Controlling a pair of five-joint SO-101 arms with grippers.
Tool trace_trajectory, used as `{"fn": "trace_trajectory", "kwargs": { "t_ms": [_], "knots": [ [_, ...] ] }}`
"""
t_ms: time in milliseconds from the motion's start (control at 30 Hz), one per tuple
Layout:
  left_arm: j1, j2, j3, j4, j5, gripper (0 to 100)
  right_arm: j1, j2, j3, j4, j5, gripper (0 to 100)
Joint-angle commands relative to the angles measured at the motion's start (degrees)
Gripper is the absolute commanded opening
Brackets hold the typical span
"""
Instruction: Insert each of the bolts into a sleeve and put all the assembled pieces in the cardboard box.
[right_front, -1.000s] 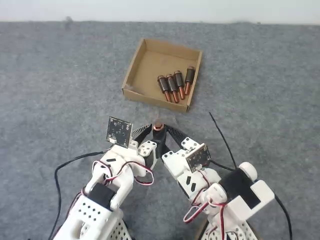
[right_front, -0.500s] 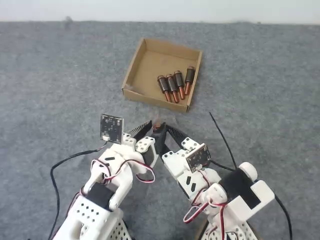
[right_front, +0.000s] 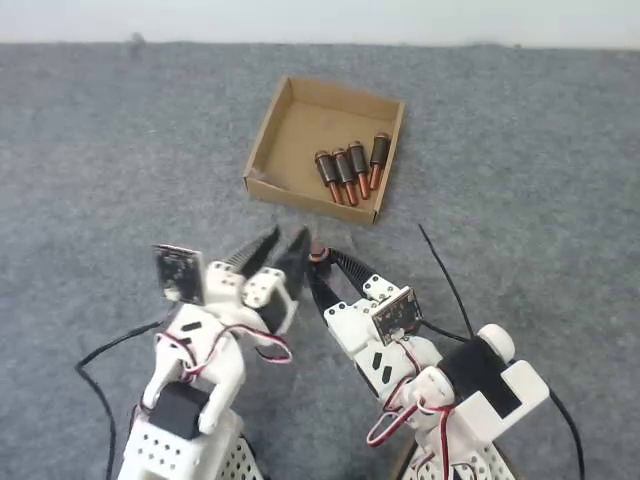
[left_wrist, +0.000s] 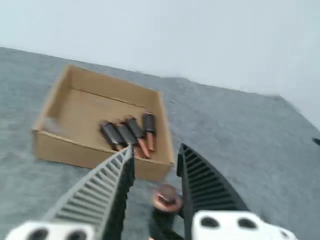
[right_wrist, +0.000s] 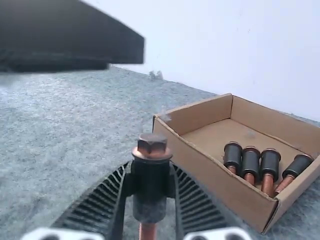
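My right gripper (right_wrist: 150, 195) is shut on a black sleeve (right_wrist: 149, 189) with a copper bolt (right_wrist: 151, 145) pushed through it, held upright; the same piece (right_front: 318, 258) sits just short of the box in the high view. My left gripper (right_front: 281, 247) is open with nothing between its fingers, a little to the left of the piece; its fingers (left_wrist: 114, 185) frame the bolt head (left_wrist: 165, 197) in the left wrist view. The cardboard box (right_front: 285, 120) holds several assembled pieces (right_front: 348, 170) lying side by side along its right part.
Grey carpet covers the table (right_front: 120, 170). A black cable (right_front: 445, 280) runs along the right arm, another cable (right_front: 110, 350) trails left of the left arm. A white wall rises behind the box.
My left gripper has pulled back to the left. The right gripper stays in place with the sleeve and bolt.
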Motion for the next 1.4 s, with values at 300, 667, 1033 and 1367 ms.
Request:
{"fn": "trace_trajectory", "kwargs": {
  "t_ms": [300, 667, 1033, 1367],
  "knots": [
    [-18.37, -1.41, 2.24, -0.7, -0.62, 1, 2.95, -0.92, 1.23, -1.89, 0.79, 0.6],
    [-22.51, -1.32, 3.21, 19.78, -16.97, 1, 2.95, -0.92, 1.32, -1.89, 0.88, 0.6],
    [-22.95, -1.32, 3.21, 27.96, -32.53, 1, 4.35, -0.84, 1.32, -1.36, 0.88, 0.6],
    [-28.13, -1.32, 3.21, 28.75, -34.02, 1, 4.88, -1.01, 0.88, -1.98, 0.88, 0.6]
  ]
}}
